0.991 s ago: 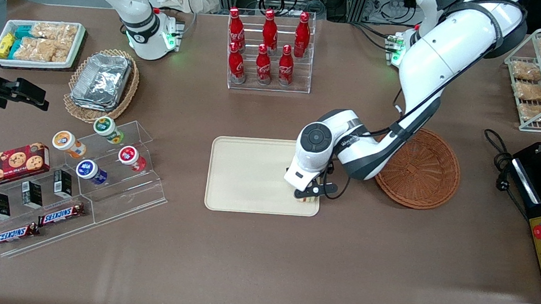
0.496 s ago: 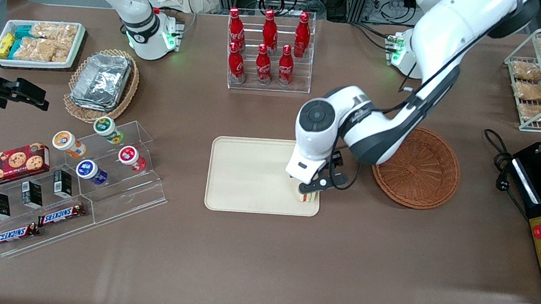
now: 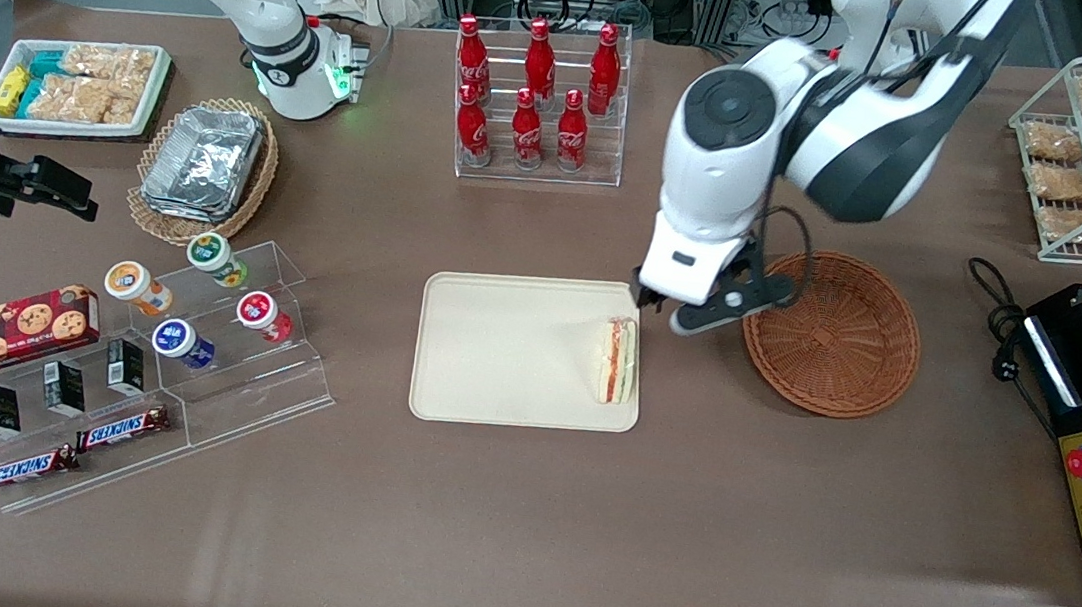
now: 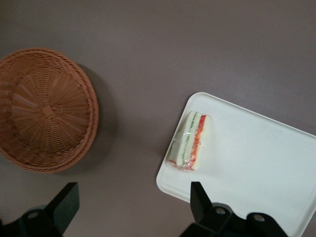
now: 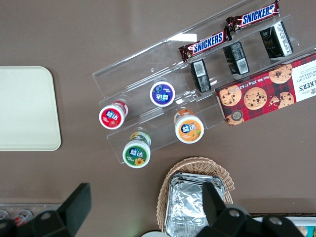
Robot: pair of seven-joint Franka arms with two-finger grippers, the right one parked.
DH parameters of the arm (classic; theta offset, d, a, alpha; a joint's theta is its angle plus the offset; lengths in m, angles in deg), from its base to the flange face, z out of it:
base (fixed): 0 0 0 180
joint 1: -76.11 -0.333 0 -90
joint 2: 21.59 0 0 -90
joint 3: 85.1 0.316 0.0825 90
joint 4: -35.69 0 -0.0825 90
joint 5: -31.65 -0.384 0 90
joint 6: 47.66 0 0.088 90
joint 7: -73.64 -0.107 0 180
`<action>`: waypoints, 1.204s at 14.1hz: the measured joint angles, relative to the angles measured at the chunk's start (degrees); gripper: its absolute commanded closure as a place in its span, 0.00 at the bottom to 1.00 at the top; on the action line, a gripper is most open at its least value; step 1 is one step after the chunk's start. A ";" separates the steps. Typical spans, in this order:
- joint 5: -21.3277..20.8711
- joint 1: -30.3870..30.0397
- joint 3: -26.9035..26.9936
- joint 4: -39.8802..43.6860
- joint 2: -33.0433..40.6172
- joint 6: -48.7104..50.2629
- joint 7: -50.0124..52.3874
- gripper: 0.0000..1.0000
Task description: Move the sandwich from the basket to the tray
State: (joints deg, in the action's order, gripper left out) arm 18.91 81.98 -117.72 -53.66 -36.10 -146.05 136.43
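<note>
Sandwich (image 3: 617, 360) is seen lying on the tray (image 3: 495, 359) at its 3 o'clock edge, basket (image 3: 839, 335) empty; gripper (image 3: 691, 311) raised at sandwich's 1 o'clock, fingers (image 4: 64, 207) spread wide, holding nothing; judged light, soft, crushable; best pinched gently across bread faces.

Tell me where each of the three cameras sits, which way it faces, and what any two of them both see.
Front view: above the table, looking down; both arms show, open gripper raised between tray and basket.
Left wrist view: on the working arm, facing down; finger shows, sandwich on tray.
Right wrist view: on the parked arm, facing down at snack display; its own fingers show.
Shared: front and left wrist views both see sandwich, tray, basket.
</note>
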 measured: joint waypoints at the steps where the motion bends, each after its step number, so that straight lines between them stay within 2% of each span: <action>1: 3.01 0.60 3.09 -0.01 3.14 2.42 -4.34 0.00; 4: 9.07 2.35 13.16 -0.41 12.05 10.27 -19.41 0.00; 9: 12.03 1.50 26.37 -7.82 23.60 12.70 -46.38 0.00; 13: 12.27 -0.20 32.91 -9.46 25.24 13.14 -60.18 0.00; 17: 12.25 -0.81 34.94 -8.49 23.60 13.05 -63.53 0.00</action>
